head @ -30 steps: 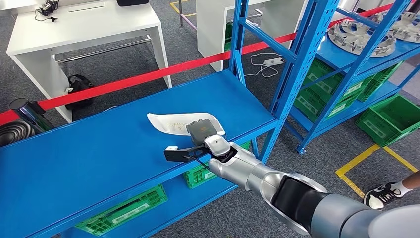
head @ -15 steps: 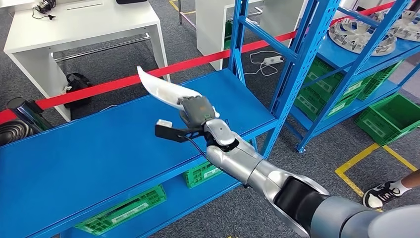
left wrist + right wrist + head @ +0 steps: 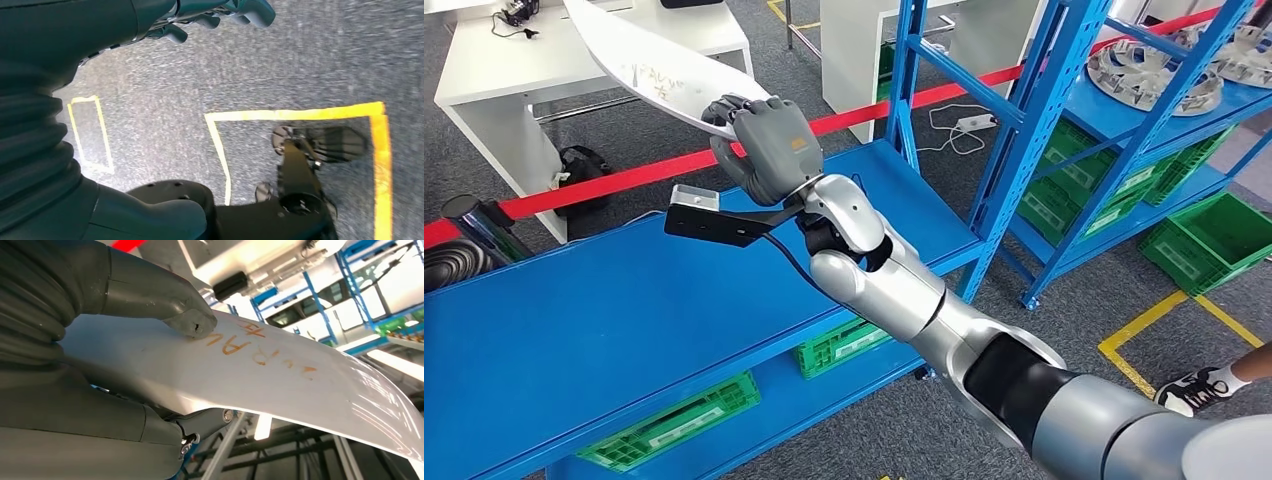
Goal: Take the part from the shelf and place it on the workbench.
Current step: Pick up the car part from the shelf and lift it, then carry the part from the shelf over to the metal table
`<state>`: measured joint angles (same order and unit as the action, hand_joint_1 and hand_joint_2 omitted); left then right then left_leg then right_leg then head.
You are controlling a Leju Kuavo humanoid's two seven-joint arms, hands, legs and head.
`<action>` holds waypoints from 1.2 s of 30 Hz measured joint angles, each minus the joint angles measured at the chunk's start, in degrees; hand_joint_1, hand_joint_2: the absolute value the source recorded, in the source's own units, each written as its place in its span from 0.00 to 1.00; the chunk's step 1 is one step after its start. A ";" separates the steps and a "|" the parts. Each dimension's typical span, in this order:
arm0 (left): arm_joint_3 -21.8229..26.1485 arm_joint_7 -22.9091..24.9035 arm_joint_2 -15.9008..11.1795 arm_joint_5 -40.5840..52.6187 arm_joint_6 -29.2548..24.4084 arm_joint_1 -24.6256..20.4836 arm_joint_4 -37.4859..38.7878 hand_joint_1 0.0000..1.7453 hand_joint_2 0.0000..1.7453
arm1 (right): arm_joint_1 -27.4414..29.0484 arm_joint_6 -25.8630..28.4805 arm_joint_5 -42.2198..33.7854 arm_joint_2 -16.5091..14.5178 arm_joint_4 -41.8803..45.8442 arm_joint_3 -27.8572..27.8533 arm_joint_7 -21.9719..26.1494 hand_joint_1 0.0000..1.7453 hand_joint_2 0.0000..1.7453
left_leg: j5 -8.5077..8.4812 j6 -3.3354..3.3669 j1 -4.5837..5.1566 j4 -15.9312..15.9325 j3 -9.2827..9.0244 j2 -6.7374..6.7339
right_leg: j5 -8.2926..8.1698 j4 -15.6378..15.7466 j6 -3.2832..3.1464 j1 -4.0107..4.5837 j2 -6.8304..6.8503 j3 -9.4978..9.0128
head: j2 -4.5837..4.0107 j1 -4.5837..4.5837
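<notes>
1. The right hand [image 3: 764, 145] had the part [image 3: 649, 65] clamped at one end, thumb on one face and fingers curled under the other; the right wrist view confirmed the thumb pressed onto the white surface beside orange handwriting.

2. Change noted: a second earlier I saw the part lying flat on the blue shelf [image 3: 624, 300] under the hand. Half a second earlier it was tilted up off the deck. At this moment it was carried high, well clear of the shelf, its free end pointing up and away from the hand toward the white table [image 3: 484, 70] beyond.

3. Nothing remained beneath the hand but bare shelf surface; the part touched only the hand.

4. The left hand [image 3: 220, 12] hung at the robot's side over grey floor, fingers loosely curled and holding nothing I could make out.

5. Assessment: the pick appeared complete and the lift stage finished. The transfer to the workbench was still outstanding.

6. Risk, in my judgement: the part was long and gripped only at one end, so it could lever or slip in the grasp during a turn. The shelf uprights [image 3: 904, 70] stood just beside the hand and could be struck by the free end.
</notes>
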<state>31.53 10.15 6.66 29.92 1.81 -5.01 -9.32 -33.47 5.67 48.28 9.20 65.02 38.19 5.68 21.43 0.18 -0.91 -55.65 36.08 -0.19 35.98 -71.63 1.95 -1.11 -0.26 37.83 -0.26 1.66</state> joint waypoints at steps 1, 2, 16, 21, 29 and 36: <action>0.03 0.29 -0.01 0.11 -0.10 0.10 0.02 0.00 1.00 | 0.29 0.05 0.07 0.00 0.15 0.14 -0.27 1.00 1.00 | -0.14 -0.25 -0.18 -0.23 0.38 0.00 | -0.14 -0.53 0.37 -0.34 0.01 0.05 | 0.00 0.01; 0.07 0.52 -0.01 0.22 -0.23 0.17 0.04 0.00 1.00 | 0.52 0.09 0.17 0.00 0.39 0.24 -0.55 1.00 1.00 | -0.28 -0.58 -0.45 -0.60 0.88 0.01 | -1.20 1.05 0.78 -0.69 0.05 -0.94 | 0.00 0.00; 0.16 1.25 -0.42 1.58 -0.41 0.36 0.02 0.00 1.00 | 4.41 0.44 2.08 -0.66 4.39 0.49 -2.40 1.00 1.00 | 11.27 -3.80 -0.64 -18.75 7.05 0.20 | -9.56 10.87 -3.33 0.04 -0.11 -1.32 | 0.00 0.25; 0.16 1.02 -0.42 2.54 -0.02 -0.09 -0.08 0.00 1.00 | 6.79 1.00 3.11 -0.51 6.39 0.25 -2.91 1.00 1.00 | 9.37 -0.96 1.17 -4.67 -4.66 0.31 | -11.91 11.13 -2.92 0.75 -0.09 0.77 | 0.00 0.35; -0.08 1.56 -0.08 5.05 0.47 -0.30 -0.13 0.00 1.00 | 12.87 1.81 5.56 1.00 9.90 -1.59 -3.61 1.00 1.00 | 4.51 1.07 1.13 -2.15 -2.79 -0.29 | -3.88 2.91 -0.54 0.48 -0.01 3.49 | 0.00 0.34; -0.09 4.20 0.23 4.65 -0.16 -0.82 -0.05 0.00 1.00 | 15.18 -0.27 7.92 0.55 11.43 -2.77 -1.31 1.00 1.00 | 0.80 0.12 1.25 -3.42 2.78 -0.48 | -4.61 9.44 -0.87 0.69 0.03 -7.27 | 0.00 0.49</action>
<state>31.45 14.35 6.88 34.58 1.65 -5.83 -9.37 -18.28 5.40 56.21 9.75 76.45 35.42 4.37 22.23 0.30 0.34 -59.07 38.86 -0.67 31.37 -62.19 1.08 -0.42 -0.22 30.55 -0.26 2.15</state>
